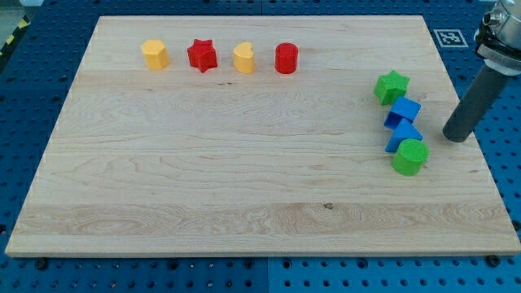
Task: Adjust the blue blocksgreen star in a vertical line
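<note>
Near the desk's (244,187) right edge, the green star (391,86) sits at the top of a short column; just below it come a blue cube (404,111), then a blue wedge-like block (403,134), then a green cylinder (410,157), each touching the next. My tip (455,137) rests to the view's right of the blue blocks, near but apart. The tool is a plain rod, with nothing to spread or pinch. Along the top sit a yellow block (155,54), a red star (202,55), a yellow heart (243,58) and a red cylinder (286,59).
</note>
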Tool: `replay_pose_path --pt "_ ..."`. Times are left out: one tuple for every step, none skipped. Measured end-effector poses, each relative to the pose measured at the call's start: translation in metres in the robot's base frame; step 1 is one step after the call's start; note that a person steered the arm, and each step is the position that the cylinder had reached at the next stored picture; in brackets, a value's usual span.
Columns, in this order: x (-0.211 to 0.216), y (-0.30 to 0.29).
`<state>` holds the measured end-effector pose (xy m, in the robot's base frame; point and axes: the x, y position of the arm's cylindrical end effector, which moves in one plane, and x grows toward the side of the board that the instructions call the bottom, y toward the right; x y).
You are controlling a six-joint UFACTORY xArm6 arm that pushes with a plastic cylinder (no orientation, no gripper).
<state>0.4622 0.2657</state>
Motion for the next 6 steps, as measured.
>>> replay_pose_path --pt "-0.01 -0.001" --pt "-0.014 -0.001" --pt "-0.021 -0.002" --pt "-0.023 -0.015" --pt "-0.023 -0.037" --pt "-0.023 -0.049"
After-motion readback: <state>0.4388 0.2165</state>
